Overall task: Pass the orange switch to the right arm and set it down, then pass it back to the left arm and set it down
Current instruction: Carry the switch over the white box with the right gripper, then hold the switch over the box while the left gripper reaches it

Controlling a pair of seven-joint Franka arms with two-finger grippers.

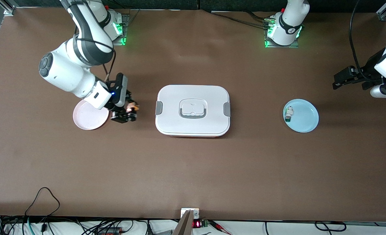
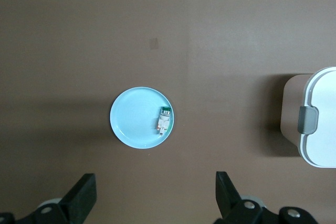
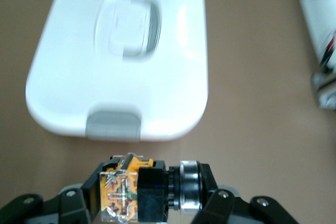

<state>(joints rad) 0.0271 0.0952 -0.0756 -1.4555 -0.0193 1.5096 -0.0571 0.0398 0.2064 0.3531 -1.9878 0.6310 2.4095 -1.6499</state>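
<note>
My right gripper [image 1: 130,110] is shut on the orange switch [image 1: 133,106], a small black-bodied button part with an orange and clear block. It holds the switch over the table between the pink plate [image 1: 88,118] and the box [image 1: 193,111]. In the right wrist view the switch [image 3: 140,190] sits crosswise between the fingers of that gripper [image 3: 149,193], with the white box [image 3: 121,56] ahead. My left gripper [image 1: 340,80] is open and empty, high over the table at the left arm's end; it shows in the left wrist view [image 2: 155,199].
A light blue plate [image 1: 302,116] with a small white-and-green component [image 1: 289,114] lies toward the left arm's end; both show in the left wrist view, the plate [image 2: 142,117] and the component [image 2: 164,121]. The box's end [image 2: 320,124] shows there too. Cables lie along the table edge nearest the camera.
</note>
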